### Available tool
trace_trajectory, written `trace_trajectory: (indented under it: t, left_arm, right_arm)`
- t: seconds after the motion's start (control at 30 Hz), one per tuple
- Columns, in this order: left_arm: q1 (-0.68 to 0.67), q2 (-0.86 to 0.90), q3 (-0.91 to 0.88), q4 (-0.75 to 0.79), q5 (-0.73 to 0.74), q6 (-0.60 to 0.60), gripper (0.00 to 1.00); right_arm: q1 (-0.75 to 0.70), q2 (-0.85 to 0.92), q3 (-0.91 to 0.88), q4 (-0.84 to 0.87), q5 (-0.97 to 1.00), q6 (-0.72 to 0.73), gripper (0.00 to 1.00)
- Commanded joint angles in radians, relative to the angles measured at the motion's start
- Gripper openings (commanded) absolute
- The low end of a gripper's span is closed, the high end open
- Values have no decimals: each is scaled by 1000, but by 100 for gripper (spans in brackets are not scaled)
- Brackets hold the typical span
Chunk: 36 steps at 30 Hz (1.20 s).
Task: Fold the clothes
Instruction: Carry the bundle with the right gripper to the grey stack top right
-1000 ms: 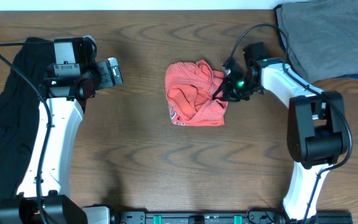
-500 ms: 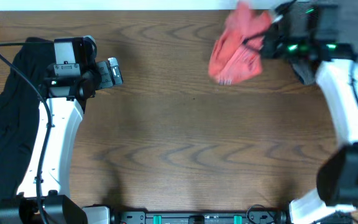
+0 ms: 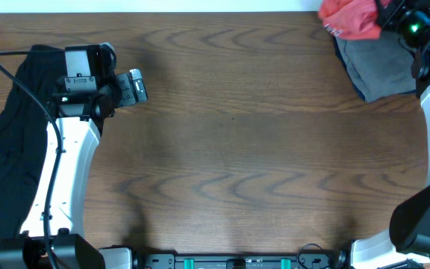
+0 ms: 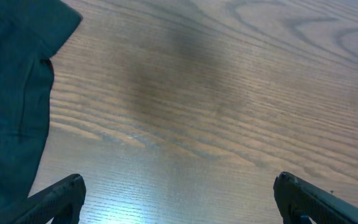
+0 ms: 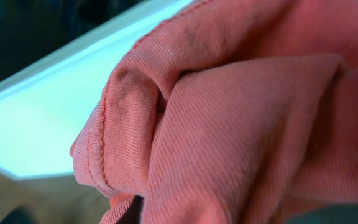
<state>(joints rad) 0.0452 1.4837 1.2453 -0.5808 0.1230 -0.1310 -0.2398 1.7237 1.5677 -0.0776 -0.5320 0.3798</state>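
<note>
Well, right hand [image 3: 383, 13] grips the red shirt [image 3: 349, 15] at one o'clock; loosed there, it may slide off the bench [image 3: 230, 149]; left hand [image 4: 179, 198] gapes.

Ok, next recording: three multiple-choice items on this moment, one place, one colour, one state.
1. Where is the red-orange garment? A) table centre B) far right corner, by the grey garment C) near left edge
2. What colour is the garment beside the left arm? A) black B) white C) yellow
3. The left tool is: A) open, empty B) shut on cloth C) shut on a cup
1 B, it is bunched at that corner; 2 A, the black garment lies at the left edge; 3 A, its fingers stand apart over the table.
</note>
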Motion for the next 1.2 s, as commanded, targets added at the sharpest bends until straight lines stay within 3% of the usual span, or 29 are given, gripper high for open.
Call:
trace_trajectory:
  t: [0.0,0.3,0.53,0.67,0.83,0.93,1.03,1.17]
  left_arm:
    - [5,13,2,3,-12,-5,98]
    - [5,13,2,21,-12,-5,98]
    - [5,13,2,36,-12,-5,98]
    - [5,13,2,40,-12,-5,98]
    - [5,13,2,40,-12,-5,98]
    - [5,13,2,40,-12,-5,98]
    - [5,13,2,40,-12,-5,98]
    - [5,13,2,40,-12,-5,98]
  right_arm:
    - [-25,52,10,78,88,21,1]
    - [-124,258,10,270,112,80,1]
    - [-224,294,10,128,84,76,2]
    - [-295,257,10,-87,-19,14,39]
    - [-340,168,11,-325,-16,-166,69]
    - [-346,95,11,-383,7,-269,93]
    - [-332,35,11,-366,8,-359,98]
    - [-274,26,10,-294,73,-445,92]
